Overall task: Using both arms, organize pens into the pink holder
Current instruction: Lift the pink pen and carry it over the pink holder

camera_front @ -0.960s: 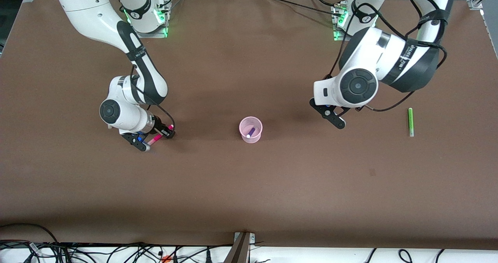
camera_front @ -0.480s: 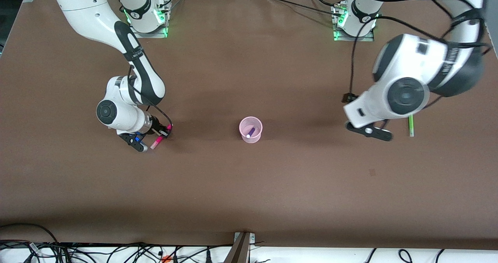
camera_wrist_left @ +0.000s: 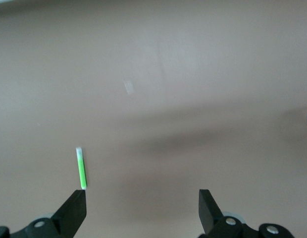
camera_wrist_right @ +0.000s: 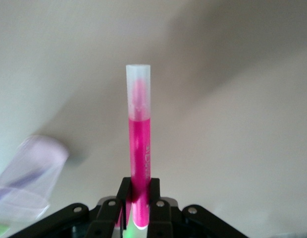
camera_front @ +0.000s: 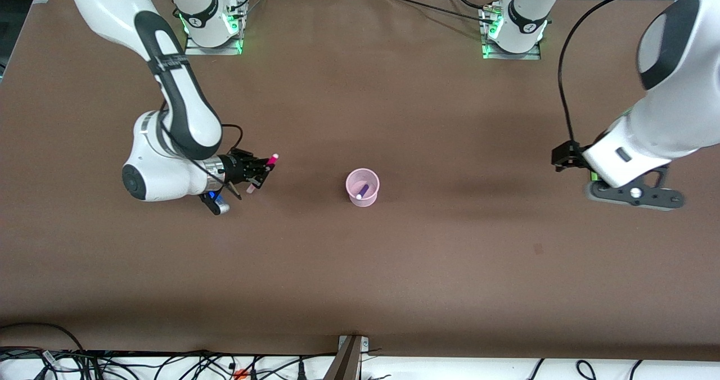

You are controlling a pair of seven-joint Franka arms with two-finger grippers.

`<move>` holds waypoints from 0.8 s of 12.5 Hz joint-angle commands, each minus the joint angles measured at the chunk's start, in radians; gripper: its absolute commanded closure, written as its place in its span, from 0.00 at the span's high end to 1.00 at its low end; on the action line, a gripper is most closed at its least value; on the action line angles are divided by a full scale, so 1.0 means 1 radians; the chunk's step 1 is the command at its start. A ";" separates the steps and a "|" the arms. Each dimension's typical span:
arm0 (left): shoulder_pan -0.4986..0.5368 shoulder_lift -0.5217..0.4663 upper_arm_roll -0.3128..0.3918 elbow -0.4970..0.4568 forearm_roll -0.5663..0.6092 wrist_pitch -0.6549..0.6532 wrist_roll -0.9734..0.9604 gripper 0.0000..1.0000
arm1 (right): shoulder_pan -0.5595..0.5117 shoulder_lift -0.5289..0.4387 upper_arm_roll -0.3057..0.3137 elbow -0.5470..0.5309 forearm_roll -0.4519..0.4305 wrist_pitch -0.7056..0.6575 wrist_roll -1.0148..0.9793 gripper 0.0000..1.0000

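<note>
Fingers of right gripper (camera_wrist_right: 138, 210) clamped on magenta pen (camera_wrist_right: 139, 163) beside pink holder (camera_front: 362, 187) mid-tabletop, left gripper (camera_wrist_left: 142, 210) spread over green pen (camera_wrist_left: 81, 167) near the left arm's edge; fast swing risks slip.

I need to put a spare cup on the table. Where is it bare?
Bare: the broad brown table nearer the camera than the pink holder, and between holder and arm bases. Crowded: around the right claw with the magenta pen; around the left claw by the green pen.
</note>
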State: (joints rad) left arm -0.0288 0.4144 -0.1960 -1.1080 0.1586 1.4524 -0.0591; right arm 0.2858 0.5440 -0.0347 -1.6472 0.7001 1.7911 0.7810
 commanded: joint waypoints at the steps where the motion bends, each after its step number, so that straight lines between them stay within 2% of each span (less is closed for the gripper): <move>1: -0.002 0.023 0.033 0.074 0.013 -0.001 -0.013 1.00 | 0.004 0.011 0.039 0.067 0.225 -0.085 0.142 0.00; 2: 0.000 0.023 0.041 0.071 0.016 -0.001 -0.019 1.00 | 0.010 0.019 0.065 0.067 0.325 -0.075 0.170 0.00; 4: 0.047 0.015 0.040 0.050 0.004 -0.003 -0.025 1.00 | 0.065 0.042 0.075 0.067 0.509 0.006 0.214 0.00; 5: 0.059 -0.003 0.029 0.022 0.001 -0.003 -0.042 1.00 | 0.111 0.050 0.075 0.067 0.585 0.075 0.227 0.00; 6: 0.060 -0.049 0.029 -0.045 -0.014 0.005 -0.074 1.00 | 0.149 0.060 0.075 0.067 0.646 0.146 0.228 0.00; 7: 0.064 -0.118 0.029 -0.152 -0.027 0.052 -0.103 1.00 | 0.176 0.080 0.075 0.069 0.685 0.195 0.228 0.00; 10: 0.081 -0.401 0.029 -0.598 -0.068 0.332 -0.107 1.00 | 0.208 0.135 0.075 0.070 0.765 0.258 0.199 0.00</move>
State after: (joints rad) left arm 0.0286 0.2611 -0.1565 -1.3520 0.1300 1.6273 -0.1481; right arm 0.4955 0.6458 0.0433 -1.5961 1.4172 2.0404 0.9870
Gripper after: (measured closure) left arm 0.000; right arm 0.824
